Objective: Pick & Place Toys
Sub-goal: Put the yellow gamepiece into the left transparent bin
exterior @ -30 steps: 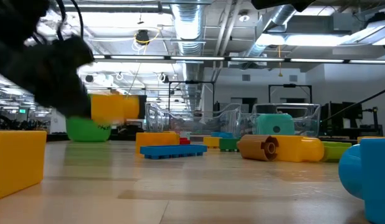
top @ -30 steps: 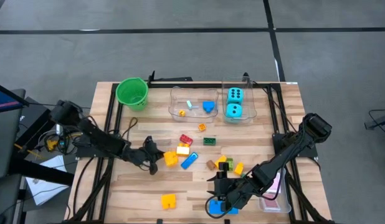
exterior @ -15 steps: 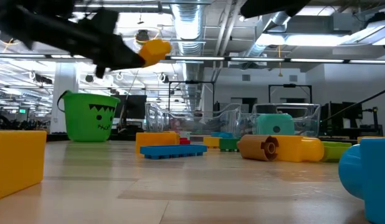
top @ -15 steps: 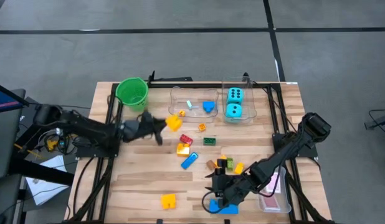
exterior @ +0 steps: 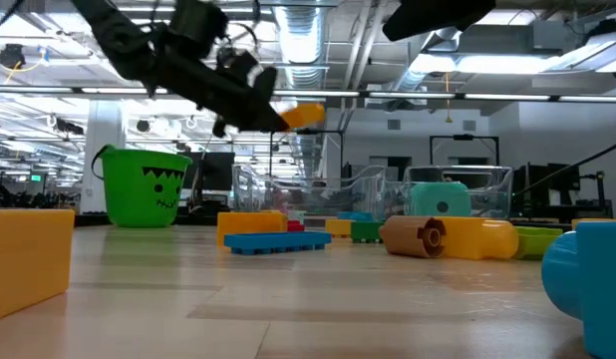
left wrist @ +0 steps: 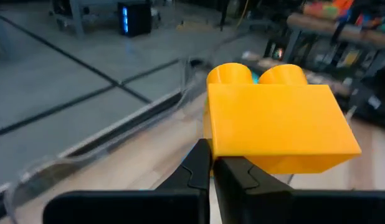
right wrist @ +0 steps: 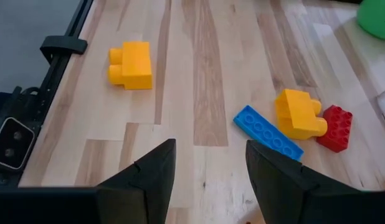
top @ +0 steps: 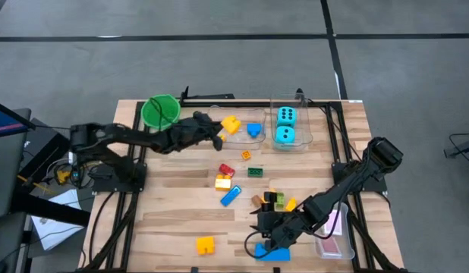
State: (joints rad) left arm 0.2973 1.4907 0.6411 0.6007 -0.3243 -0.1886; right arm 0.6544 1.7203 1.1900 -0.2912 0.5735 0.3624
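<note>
My left gripper [top: 218, 130] is shut on a yellow block [top: 231, 125] and hangs over the left clear tub [top: 213, 114], beside the green bucket [top: 160, 112]. A blue block [top: 254, 130] lies in that tub. Two cyan dice [top: 286, 116] sit in the right tub [top: 304, 140]. Loose blocks [top: 226, 182] lie in the table's middle, and a yellow one [top: 205, 244] near the front edge. My right gripper [top: 263, 230] stands part open well above the table, near a blue block [top: 274, 252], with bare table between its fingers [right wrist: 149, 177]. My left gripper pinches the yellow block between its two fingers [left wrist: 202, 168], at the block's near edge [left wrist: 225, 149], toward one corner. The fingers come nearly level from the table's left. The block is lifted clear above the tub, its two studs [left wrist: 230, 73] pointing away from the fingers.
Pink cards [top: 335, 235] lie at the near right edge beside my right arm. A cluster of blocks [top: 274, 200] sits just beyond my right gripper. Black frame rails [top: 337, 144] run along the table's left and right sides. Bare wood lies at the near left.
My left gripper, shut on the yellow block, has swung from the table's middle toward the far edge and to the right, rising as it went. The block has gone from just above the table to high over the left tub. My right arm has kept still.
</note>
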